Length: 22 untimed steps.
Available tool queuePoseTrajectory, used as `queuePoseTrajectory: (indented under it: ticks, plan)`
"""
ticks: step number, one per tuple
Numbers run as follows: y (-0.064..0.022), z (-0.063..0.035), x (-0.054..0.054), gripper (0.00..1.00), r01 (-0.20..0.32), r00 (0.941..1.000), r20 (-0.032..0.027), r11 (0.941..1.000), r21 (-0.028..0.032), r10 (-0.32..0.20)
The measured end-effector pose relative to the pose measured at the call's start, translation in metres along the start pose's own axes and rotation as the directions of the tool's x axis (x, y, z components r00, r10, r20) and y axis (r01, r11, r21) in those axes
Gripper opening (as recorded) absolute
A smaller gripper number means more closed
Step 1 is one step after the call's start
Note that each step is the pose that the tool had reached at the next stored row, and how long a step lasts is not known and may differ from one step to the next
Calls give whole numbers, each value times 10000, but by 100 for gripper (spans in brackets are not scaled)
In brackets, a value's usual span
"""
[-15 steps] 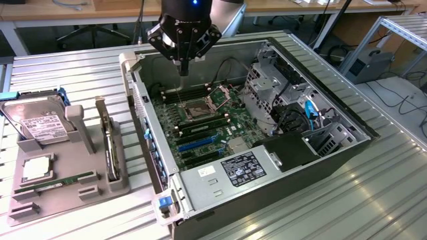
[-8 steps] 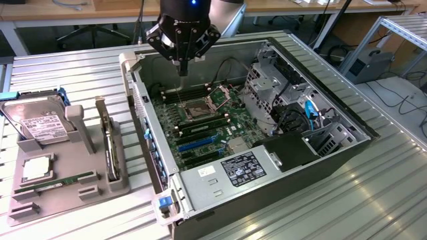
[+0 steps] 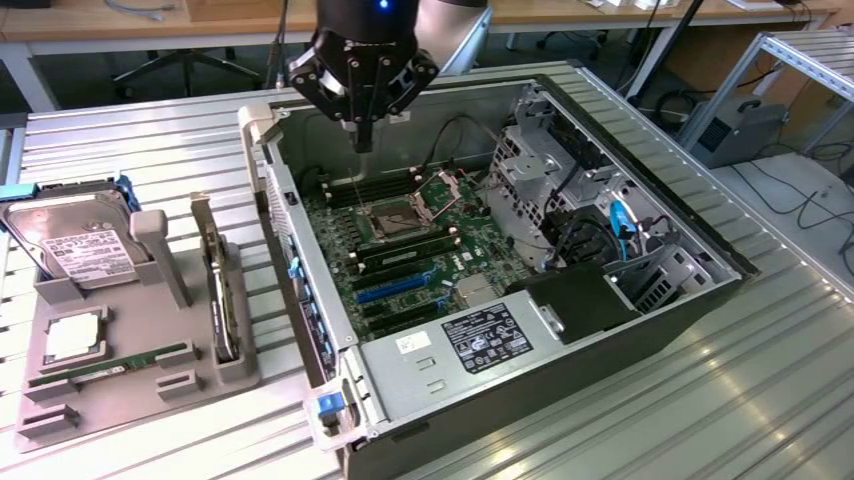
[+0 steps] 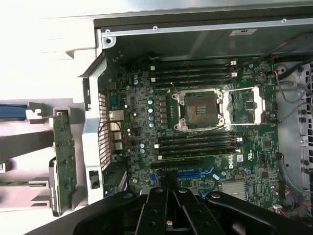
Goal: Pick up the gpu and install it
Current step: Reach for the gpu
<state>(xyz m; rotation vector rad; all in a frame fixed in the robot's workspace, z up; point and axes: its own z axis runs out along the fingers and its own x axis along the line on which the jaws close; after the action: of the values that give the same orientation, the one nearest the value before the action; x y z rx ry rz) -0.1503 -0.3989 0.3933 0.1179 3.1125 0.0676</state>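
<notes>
On the exterior view's left, a hard drive point(image 3: 67, 240) leans in a grey tray point(image 3: 134, 395) on the bench point(image 3: 160, 150), with a RAM stick point(image 3: 107, 366) lying flat in front of it. At the tray's right edge the gpu point(image 3: 220, 290) stands on edge in a slot. Its long axis runs from near to far, roughly parallel to the case wall point(image 3: 300, 290) just beside it.

The fingers point(image 3: 360, 135) are clenched on nothing and point down over the far end of the motherboard point(image 3: 414, 260), inside the open case. The gpu therefore lies to their left in this view and lower, outside the case, and the case wall stands between the two. That wall looks like the main obstacle on any direct path. The wrist view shows the same layout: the gpu point(image 4: 63, 147) is beyond the wall, well apart from the fingers point(image 4: 156, 205). The blue slots point(image 3: 394, 287) are bare, and the drive cage point(image 3: 534, 170) fills the case's right side.
</notes>
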Motion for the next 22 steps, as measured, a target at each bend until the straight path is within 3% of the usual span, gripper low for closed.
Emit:
queuePoseTrajectory:
  ticks: [22]
  plan:
    - [-6,-2,83,11,0,10000,0,10000,-1,0]
